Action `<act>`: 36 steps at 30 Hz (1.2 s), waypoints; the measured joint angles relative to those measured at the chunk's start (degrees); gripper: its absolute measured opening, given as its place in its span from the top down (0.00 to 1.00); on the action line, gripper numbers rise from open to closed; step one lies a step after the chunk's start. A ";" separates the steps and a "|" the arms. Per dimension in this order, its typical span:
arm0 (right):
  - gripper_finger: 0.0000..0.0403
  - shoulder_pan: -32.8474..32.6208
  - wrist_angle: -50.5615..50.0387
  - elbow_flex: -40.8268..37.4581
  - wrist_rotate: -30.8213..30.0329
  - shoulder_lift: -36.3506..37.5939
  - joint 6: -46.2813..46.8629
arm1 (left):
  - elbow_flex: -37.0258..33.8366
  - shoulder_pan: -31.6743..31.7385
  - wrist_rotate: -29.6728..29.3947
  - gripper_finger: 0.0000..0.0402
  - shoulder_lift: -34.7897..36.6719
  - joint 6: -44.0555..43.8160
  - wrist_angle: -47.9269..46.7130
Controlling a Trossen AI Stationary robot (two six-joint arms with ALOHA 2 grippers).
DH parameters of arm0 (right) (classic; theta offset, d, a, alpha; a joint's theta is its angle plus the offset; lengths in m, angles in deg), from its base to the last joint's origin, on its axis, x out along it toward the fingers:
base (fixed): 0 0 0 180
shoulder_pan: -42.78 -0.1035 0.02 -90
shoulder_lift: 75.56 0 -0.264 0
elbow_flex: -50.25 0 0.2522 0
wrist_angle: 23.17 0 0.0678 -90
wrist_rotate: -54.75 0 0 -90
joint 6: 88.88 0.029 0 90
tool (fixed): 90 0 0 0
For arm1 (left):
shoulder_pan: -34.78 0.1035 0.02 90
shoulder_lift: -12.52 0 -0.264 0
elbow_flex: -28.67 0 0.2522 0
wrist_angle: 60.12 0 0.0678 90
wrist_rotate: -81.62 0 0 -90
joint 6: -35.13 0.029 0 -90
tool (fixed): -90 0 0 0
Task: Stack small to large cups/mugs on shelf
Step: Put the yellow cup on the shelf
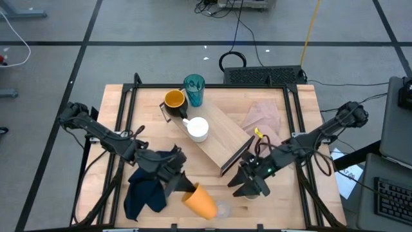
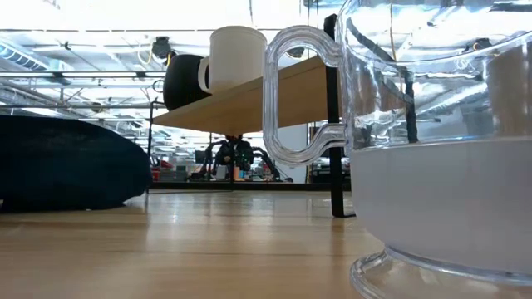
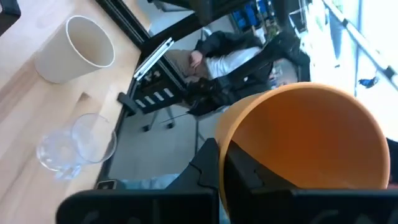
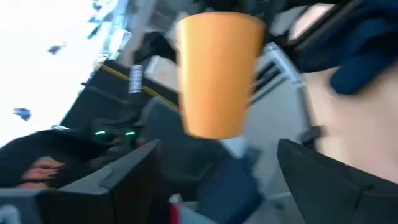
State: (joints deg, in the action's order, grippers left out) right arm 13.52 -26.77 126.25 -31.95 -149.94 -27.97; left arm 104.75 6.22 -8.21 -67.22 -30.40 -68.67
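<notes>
My left gripper holds the small orange cup near the table's near edge; the cup also shows in the right wrist view. The small clear cup stands just right of it and fills the low view. The beige-grey cup stands upright on the table under my right gripper, which is open and faces the orange cup. The light-wood shelf lies diagonally; the white mug stands on it. The yellow-orange mug and teal tumbler stand at its far end. My left gripper holds the orange cup by its rim, one finger inside the cup and one finger outside. The fingers come from the table's left, slanting down. The cup is tilted, mouth toward the gripper and base toward the near right.
A dark blue cloth lies bunched under the left arm, also seen in the low view. A pinkish-beige cloth lies right of the shelf. A black frame runs along the table's sides.
</notes>
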 joint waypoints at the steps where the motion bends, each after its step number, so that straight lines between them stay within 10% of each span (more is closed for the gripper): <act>1: 0.21 -0.20 1.50 0.00 0.09 -0.30 0.82 | 0.00 0.00 0.00 0.99 0.00 -0.94 0.37; 36: 0.18 3.30 18.23 0.00 13.41 -13.50 8.74 | -0.02 0.46 3.31 0.99 -6.69 -15.60 10.12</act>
State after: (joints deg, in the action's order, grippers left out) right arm 16.82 -8.54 126.25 -18.54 -163.44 -19.23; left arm 104.73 6.68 -4.91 -73.91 -46.00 -58.55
